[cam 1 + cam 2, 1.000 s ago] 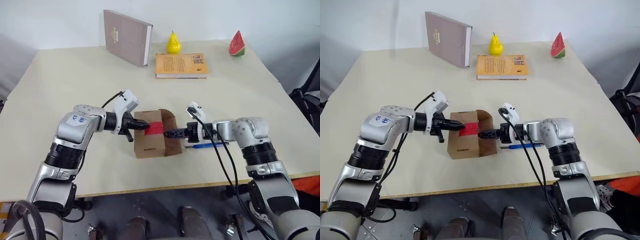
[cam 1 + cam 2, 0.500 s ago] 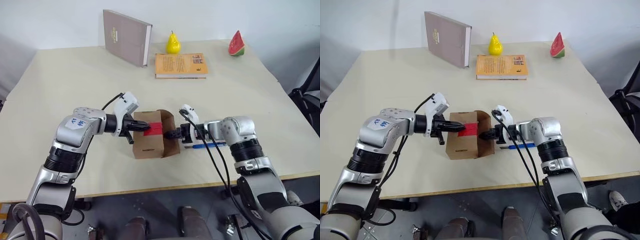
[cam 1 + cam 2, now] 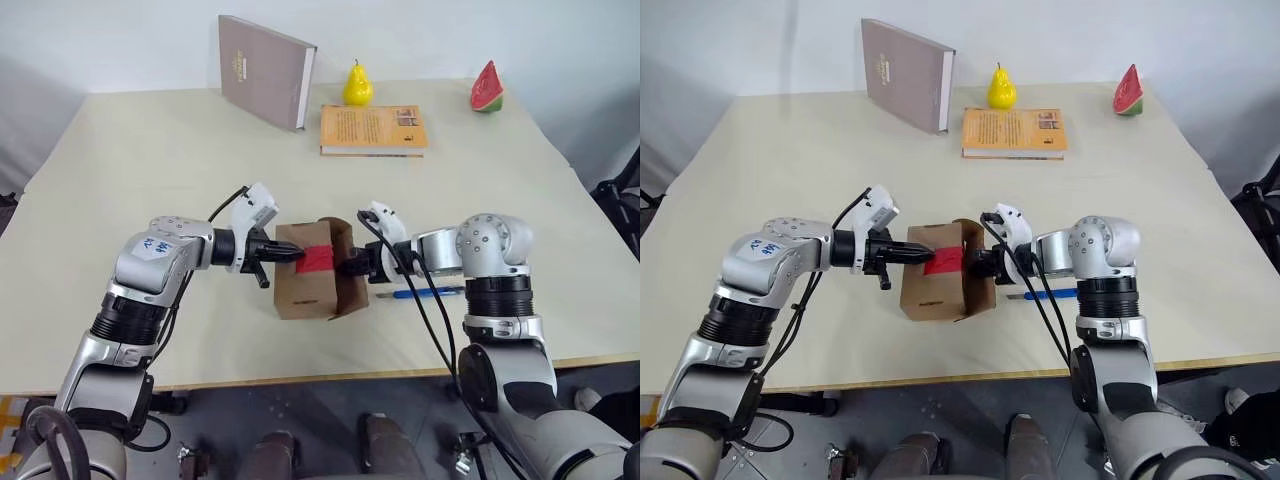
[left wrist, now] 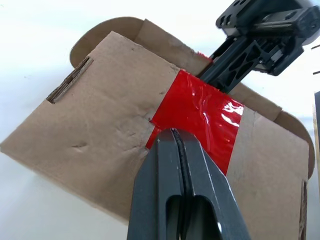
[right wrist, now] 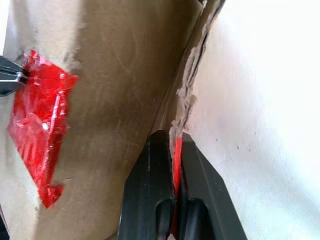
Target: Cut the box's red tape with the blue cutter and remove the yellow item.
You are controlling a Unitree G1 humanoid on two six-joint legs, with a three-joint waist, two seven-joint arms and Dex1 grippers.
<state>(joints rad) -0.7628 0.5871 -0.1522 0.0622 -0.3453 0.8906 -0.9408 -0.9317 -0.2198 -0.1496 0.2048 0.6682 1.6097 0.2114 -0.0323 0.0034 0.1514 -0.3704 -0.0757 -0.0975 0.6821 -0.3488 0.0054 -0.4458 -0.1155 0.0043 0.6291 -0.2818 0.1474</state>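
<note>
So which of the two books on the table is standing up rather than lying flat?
The grey-brown hardcover book at the far left stands upright on its edge; the orange-yellow book beside the pear lies flat.

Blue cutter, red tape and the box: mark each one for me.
blue cutter [image 3: 430, 292]: left eye view, middle of its slim blue body on the table.
red tape [image 4: 200, 117]: left wrist view, centre of the glossy patch.
box [image 3: 932, 288]: right eye view, its near cardboard face.
</note>
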